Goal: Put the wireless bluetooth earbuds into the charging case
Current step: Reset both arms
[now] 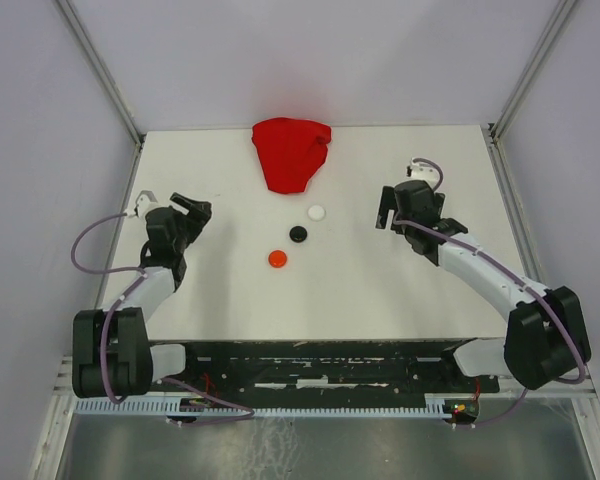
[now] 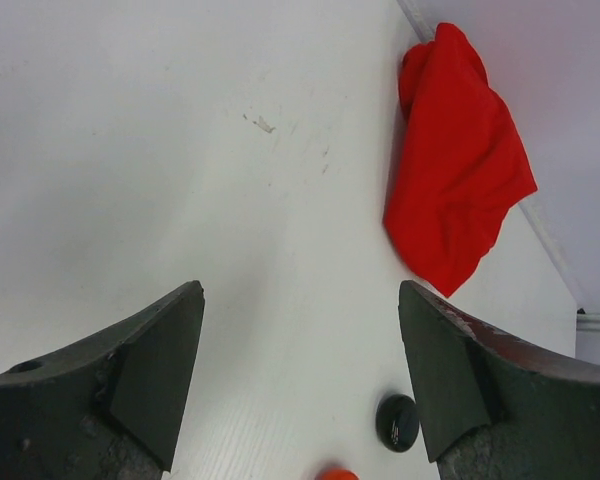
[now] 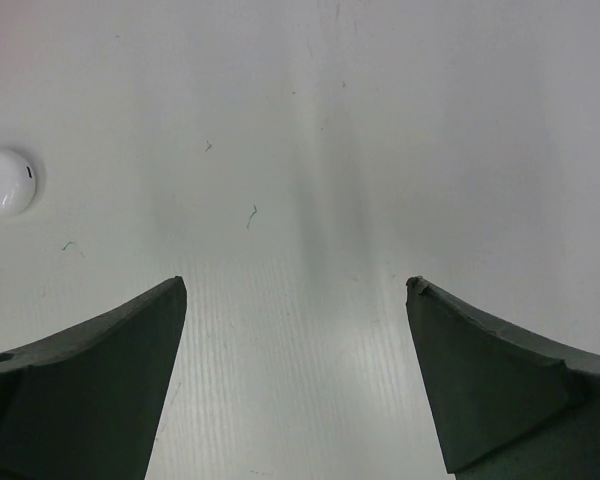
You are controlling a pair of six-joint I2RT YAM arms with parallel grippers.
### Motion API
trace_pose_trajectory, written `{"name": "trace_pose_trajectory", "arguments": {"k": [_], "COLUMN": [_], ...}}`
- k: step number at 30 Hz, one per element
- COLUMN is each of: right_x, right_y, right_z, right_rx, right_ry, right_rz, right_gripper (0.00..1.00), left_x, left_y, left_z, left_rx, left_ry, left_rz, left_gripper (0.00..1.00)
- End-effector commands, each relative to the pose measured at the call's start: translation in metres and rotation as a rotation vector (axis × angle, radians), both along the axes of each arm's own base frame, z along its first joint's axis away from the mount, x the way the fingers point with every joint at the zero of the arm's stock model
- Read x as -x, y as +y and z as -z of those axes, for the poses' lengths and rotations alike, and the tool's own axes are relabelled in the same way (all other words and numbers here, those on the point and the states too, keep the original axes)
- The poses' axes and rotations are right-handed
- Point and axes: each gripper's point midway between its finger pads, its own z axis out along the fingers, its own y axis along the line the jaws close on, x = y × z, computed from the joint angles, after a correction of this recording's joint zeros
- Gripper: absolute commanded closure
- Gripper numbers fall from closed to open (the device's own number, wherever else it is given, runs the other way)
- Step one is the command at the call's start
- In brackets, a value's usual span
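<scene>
Hovering with both grippers released, cases lying between them

Seen from its wrist, the left gripper [image 2: 300, 290] has its fingers [image 2: 150, 370] spread wide, with nothing between their tips but bare table [image 2: 130, 150]. The black case [image 2: 397, 422] shows just inside the finger on the view's right, back from its tip. The red case [image 2: 336, 473] peeks in between the fingers at the bottom edge. The cloth [image 2: 460, 160] lies crumpled ahead of the fingers, off to that same side and well apart.

Likewise released, the right gripper [image 3: 296, 282] grasps nothing. The white case [image 3: 5, 182] sits ahead of its fingers [image 3: 100, 380], out beyond the one on the view's left and apart from it.

From above, the three cases lie in a slanted row between the two grippers, each looking shut. The earbuds cannot be made out in any view
</scene>
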Motion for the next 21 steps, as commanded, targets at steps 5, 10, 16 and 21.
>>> {"name": "trace_pose_trajectory", "arguments": {"k": [5, 10, 16, 21], "right_x": [0.022, 0.03, 0.034, 0.036], "right_y": [-0.026, -0.04, -0.048, -0.048], "right_z": [-0.029, -0.028, -0.035, -0.034], "right_rx": [-0.101, -0.118, -0.096, -0.128], "right_ry": [-0.052, -0.062, -0.046, -0.065], "right_rz": [0.223, 0.339, 0.396, 0.411], "right_gripper": [0.01, 0.01, 0.01, 0.01], "left_x": [0.006, 0.021, 0.029, 0.027], "left_y": [-0.013, -0.012, -0.012, -0.015], "left_z": [-0.003, -0.007, -0.017, -0.017], "left_rx": [-0.02, -0.04, -0.047, -0.037], "left_ry": [-0.064, -0.072, -0.103, -0.103], "left_rz": [0.141, 0.149, 0.146, 0.16], "left_gripper": [0.16, 0.16, 0.16, 0.16]}}
